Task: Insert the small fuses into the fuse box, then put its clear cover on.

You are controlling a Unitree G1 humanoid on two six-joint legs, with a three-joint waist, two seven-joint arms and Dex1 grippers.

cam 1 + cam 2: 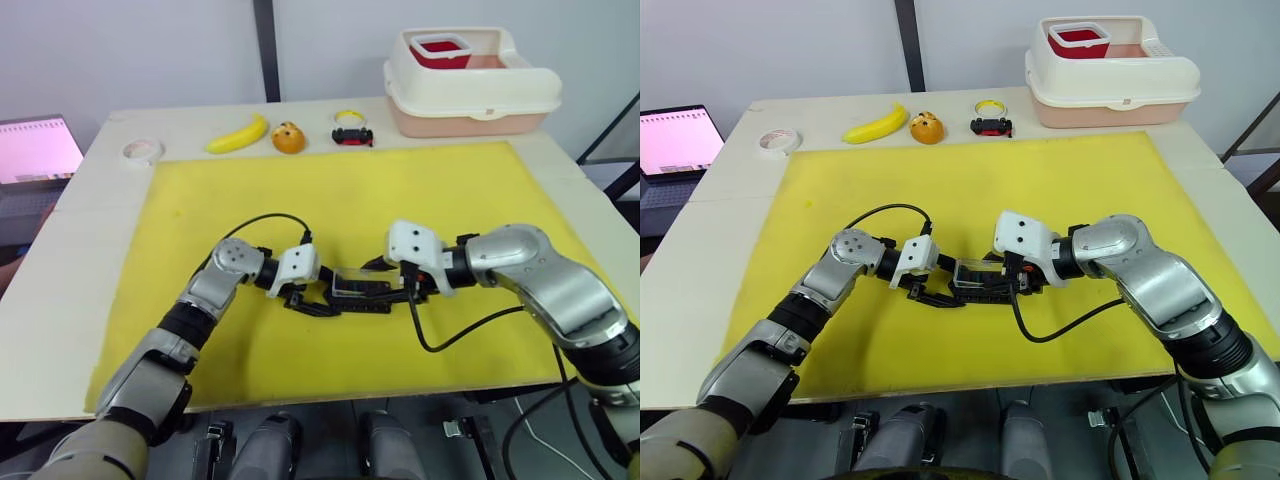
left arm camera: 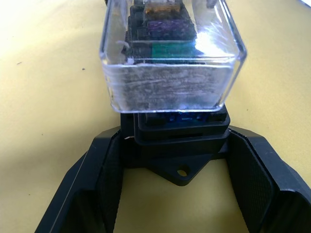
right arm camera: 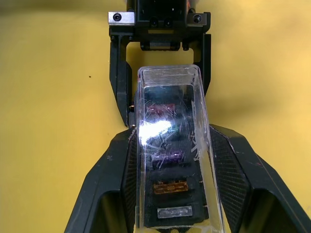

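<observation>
The black fuse box (image 1: 372, 293) lies mid-mat on the yellow mat (image 1: 340, 190), held between both grippers. The clear cover (image 2: 172, 63) sits over its top, and its end nearest my left gripper stands raised above the box's end (image 2: 180, 141). Through the cover I see small fuses seated in slots: green (image 2: 177, 50), purple (image 3: 167, 157), orange (image 3: 170, 187) and grey (image 3: 174, 211). My left gripper (image 1: 312, 300) is shut on the box's left end, a finger on each side. My right gripper (image 3: 172, 136) is shut on the cover's long sides.
Along the table's far edge lie a white tape roll (image 1: 142, 150), a banana (image 1: 238, 135), a brown bun (image 1: 288, 137) and a small black-and-red object (image 1: 352, 133). A cream lidded bin (image 1: 470, 85) stands at the back right. A laptop (image 1: 35, 150) sits off the left edge.
</observation>
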